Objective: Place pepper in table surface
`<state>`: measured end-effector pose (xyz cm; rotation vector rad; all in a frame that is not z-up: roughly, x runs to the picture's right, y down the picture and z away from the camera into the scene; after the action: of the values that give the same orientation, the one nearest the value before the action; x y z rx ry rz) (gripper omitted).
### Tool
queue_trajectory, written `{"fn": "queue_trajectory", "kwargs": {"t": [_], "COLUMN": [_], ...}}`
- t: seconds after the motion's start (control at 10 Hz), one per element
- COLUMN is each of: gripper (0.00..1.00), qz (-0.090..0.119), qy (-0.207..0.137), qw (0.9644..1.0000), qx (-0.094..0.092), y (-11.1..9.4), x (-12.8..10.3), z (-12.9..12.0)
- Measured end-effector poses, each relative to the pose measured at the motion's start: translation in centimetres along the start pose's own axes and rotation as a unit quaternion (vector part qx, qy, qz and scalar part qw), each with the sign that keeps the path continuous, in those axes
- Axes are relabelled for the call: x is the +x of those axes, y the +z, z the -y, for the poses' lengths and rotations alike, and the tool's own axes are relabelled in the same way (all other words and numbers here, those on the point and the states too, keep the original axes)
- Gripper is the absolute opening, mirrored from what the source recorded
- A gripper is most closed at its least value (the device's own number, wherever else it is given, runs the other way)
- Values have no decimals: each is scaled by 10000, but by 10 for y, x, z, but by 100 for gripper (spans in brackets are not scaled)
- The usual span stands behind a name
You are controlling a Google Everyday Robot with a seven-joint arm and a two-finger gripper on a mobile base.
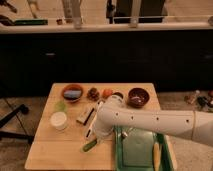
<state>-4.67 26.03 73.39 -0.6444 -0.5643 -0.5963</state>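
Observation:
The pepper (90, 145), small, slim and dark green, lies low over the front middle of the light wooden table surface (55, 155), just left of the green tray. My gripper (93, 134) is at the end of the white arm that reaches in from the right. It points down and to the left, with its tip right at the pepper's upper end. I cannot tell whether the pepper rests on the wood or hangs just above it.
A green tray (119, 152) at the front right holds a pale pad and a long yellow item (156, 155). On the table are a white cup (58, 120), a pale green piece (60, 106), a bowl with a blue object (73, 93), a dark red bowl (138, 96), an orange fruit (107, 93) and a packet (85, 116).

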Motion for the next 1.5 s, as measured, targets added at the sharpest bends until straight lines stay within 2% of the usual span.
{"fn": "queue_trajectory", "kwargs": {"t": [1.0,1.3,1.5], "gripper": [5,27,48], "qz": [392,702,826], "qy": [59,-74,-190], "qw": [9990,9973,9961], "qx": [-211,-221,-238], "y": [25,25,25], "x": [2,2,0], "z": [0,1,1]}}
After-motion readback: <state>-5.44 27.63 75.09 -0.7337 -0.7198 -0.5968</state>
